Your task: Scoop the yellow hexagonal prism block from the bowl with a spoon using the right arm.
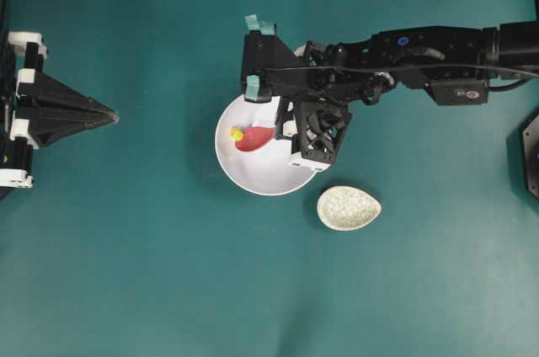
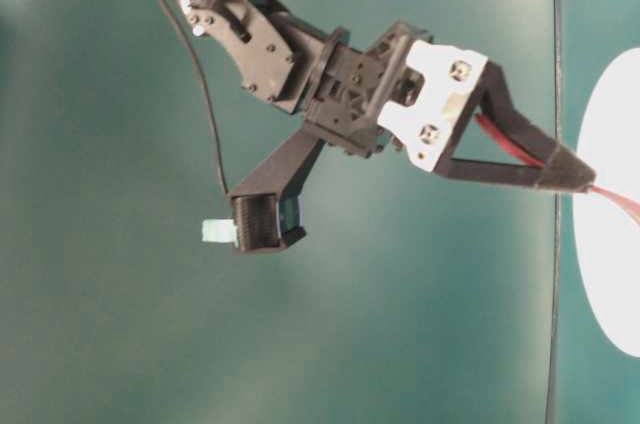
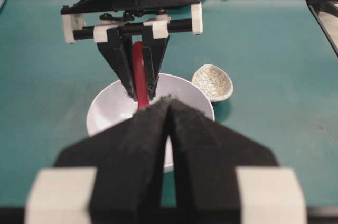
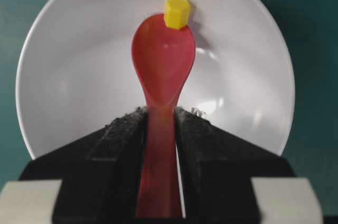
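Block: I see the yellow hexagonal prism block (image 4: 177,12) at the far tip of the spoon's scoop, upper centre of the right wrist view, touching the scoop's rim; whether it sits on the rim or just against it, I cannot tell. In the overhead view it shows as a yellow dot (image 1: 237,134) in the left part of the bowl.

Spoon: the spoon (image 4: 162,71) lies with its pink-red scoop inside the bowl, handle running down toward the bottom of the right wrist frame. From above the scoop (image 1: 255,138) points left.

Bowl: the bowl (image 1: 253,173) sits on the surface just left of centre in the overhead frame, partly covered by the arm.

Right gripper: the right gripper (image 4: 161,123) has its black fingers pressed onto the spoon's handle from both sides, pinching it. In the left wrist view I see it (image 3: 141,89) coming down over the bowl's far rim.

Right arm: the right arm (image 1: 404,58) reaches in from the right edge of the overhead frame, teal tape tabs at its upper left end.

Left gripper: the left gripper (image 1: 108,116) sits at the left edge, well apart from the bowl, its fingers pressed together to a point with nothing between them.

Spoon rest: a speckled teardrop dish (image 1: 348,208) lies just beside the bowl, lower right of it.

Surface: the teal surface (image 1: 126,273) carries everything.
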Available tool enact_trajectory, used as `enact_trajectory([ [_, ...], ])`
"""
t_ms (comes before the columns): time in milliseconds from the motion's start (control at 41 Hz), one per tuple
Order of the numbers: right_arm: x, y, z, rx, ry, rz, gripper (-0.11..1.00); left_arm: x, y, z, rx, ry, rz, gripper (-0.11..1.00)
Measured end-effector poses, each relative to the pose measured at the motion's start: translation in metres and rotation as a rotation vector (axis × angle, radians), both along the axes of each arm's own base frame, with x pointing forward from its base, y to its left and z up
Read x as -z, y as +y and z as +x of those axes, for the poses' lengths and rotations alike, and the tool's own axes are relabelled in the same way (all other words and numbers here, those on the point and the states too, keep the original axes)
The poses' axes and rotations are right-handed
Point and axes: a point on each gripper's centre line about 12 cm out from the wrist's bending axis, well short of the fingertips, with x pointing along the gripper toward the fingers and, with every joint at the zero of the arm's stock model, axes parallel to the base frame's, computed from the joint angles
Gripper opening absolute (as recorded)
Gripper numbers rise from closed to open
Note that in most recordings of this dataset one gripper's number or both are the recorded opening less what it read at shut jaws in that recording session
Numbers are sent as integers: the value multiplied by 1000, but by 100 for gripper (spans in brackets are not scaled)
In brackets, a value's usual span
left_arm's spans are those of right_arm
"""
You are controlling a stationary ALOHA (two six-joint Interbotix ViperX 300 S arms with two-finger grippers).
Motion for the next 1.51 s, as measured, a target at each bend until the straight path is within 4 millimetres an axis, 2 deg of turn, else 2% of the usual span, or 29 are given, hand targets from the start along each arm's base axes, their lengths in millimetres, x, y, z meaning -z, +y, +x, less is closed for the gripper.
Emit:
enact_trajectory([
  [365,-1,3,-16,23,-94,-35,24,0,0,0,0,-2,1,-1],
  [1511,13,15,-24,51,-273,-103,24,1,0,0,0,2,-5,-1],
])
